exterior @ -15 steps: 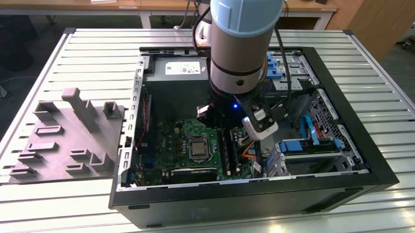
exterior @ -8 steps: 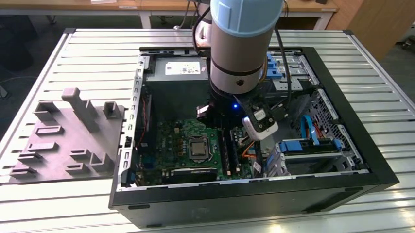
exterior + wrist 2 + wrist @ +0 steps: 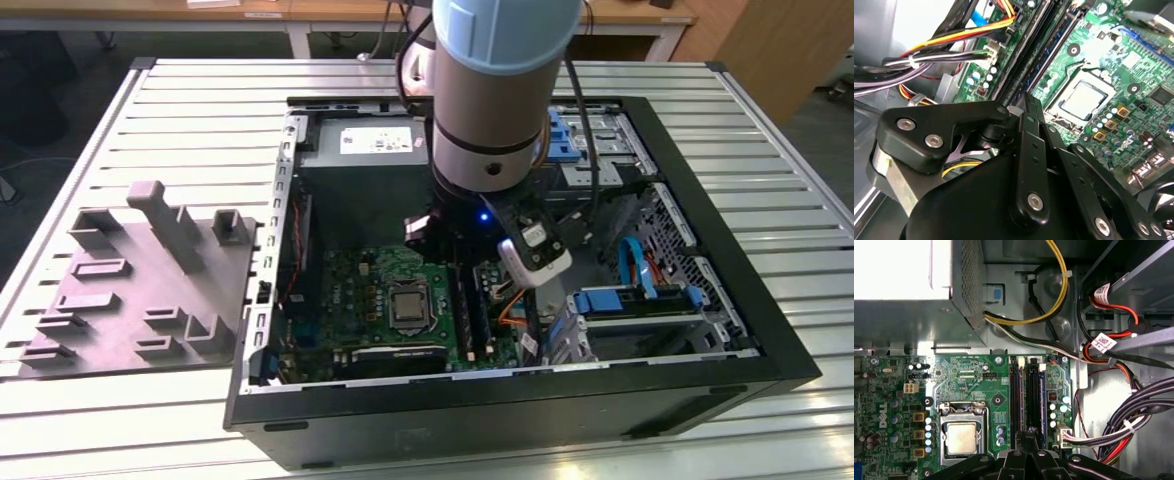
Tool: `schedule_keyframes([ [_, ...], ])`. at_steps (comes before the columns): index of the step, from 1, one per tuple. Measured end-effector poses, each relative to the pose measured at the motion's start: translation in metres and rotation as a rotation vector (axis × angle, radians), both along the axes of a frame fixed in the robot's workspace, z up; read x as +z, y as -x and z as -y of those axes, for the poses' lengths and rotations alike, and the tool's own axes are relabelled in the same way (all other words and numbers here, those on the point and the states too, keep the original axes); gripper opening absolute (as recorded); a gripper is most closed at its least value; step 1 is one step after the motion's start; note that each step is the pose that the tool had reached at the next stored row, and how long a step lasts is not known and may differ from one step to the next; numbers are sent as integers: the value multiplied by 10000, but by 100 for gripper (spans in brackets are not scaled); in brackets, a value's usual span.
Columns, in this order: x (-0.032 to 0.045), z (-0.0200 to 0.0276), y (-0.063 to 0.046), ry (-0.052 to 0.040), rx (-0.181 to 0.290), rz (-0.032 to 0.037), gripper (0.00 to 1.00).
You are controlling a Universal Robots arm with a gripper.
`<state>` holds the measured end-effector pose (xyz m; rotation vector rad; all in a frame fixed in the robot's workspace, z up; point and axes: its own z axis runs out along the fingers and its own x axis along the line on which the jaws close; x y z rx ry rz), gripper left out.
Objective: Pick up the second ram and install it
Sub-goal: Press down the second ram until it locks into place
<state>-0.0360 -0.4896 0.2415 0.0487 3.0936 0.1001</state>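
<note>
I have the claw point(image 3: 1026, 107) down inside the open computer case point(image 3: 667, 395), directly over the memory slots point(image 3: 1026, 395) beside the CPU socket point(image 3: 961, 435). In both wrist views its fingers point(image 3: 1029, 440) sit pressed together over the slots. The second ram point(image 3: 1042, 400) looks seated in a slot just beside the fingertips, on edge, its long axis running along the slots from the claw toward the power supply point(image 3: 919, 315). In the exterior view the grey holder tray point(image 3: 134, 290) lies on the slatted worktop point(image 3: 747, 110), at the exterior view's left of the case.
</note>
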Motion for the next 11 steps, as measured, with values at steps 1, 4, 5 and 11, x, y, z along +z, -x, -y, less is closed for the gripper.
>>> schedule_keyframes([
  [1,-1,-11,0,-1,0,0,10],
  [4,-3,-54,0,-3,0,0,10],
  [5,-3,-71,0,-3,0,0,10],
  [11,-7,-174,0,-3,0,1,10],
])
